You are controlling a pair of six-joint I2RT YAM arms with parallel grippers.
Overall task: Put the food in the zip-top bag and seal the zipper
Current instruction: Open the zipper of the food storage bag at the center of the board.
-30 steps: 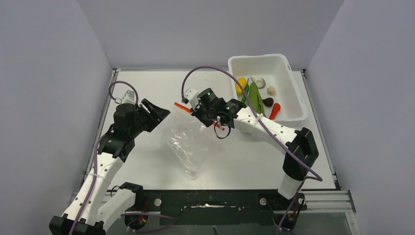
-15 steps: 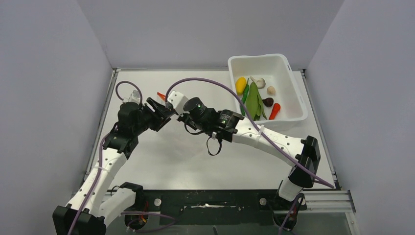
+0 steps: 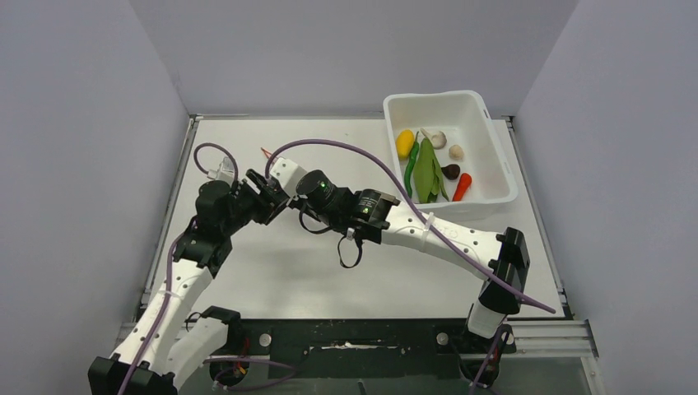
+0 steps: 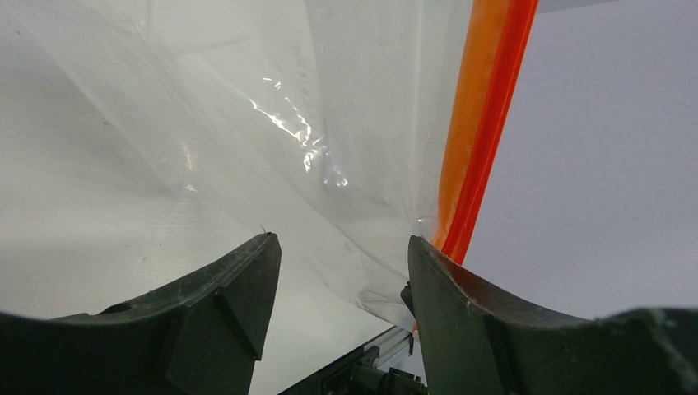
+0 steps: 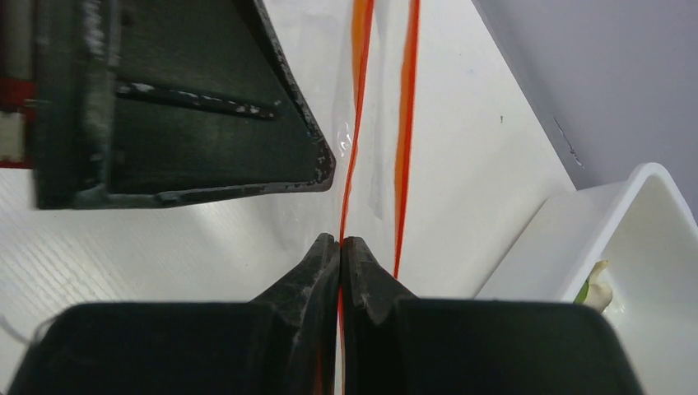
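Note:
The clear zip-top bag hangs in the air, and its red-orange zipper runs down the right of the left wrist view. My right gripper is shut on one zipper strip; the other strip stands apart beside it. My left gripper is open, with bag film between its fingers and the zipper just beyond the right one. From above, both grippers meet left of centre, and only a zipper tip shows. The food lies in the tub: leaf, yellow lump, pepper, cone.
The white tub stands at the back right, also holding maroon and beige pieces. The right arm stretches across the table's middle. A dark finger of the left gripper fills the upper left of the right wrist view.
My right gripper has carried the bag's mouth leftward, off the table's middle, to the left gripper. The left gripper has edged toward it and opened slightly.

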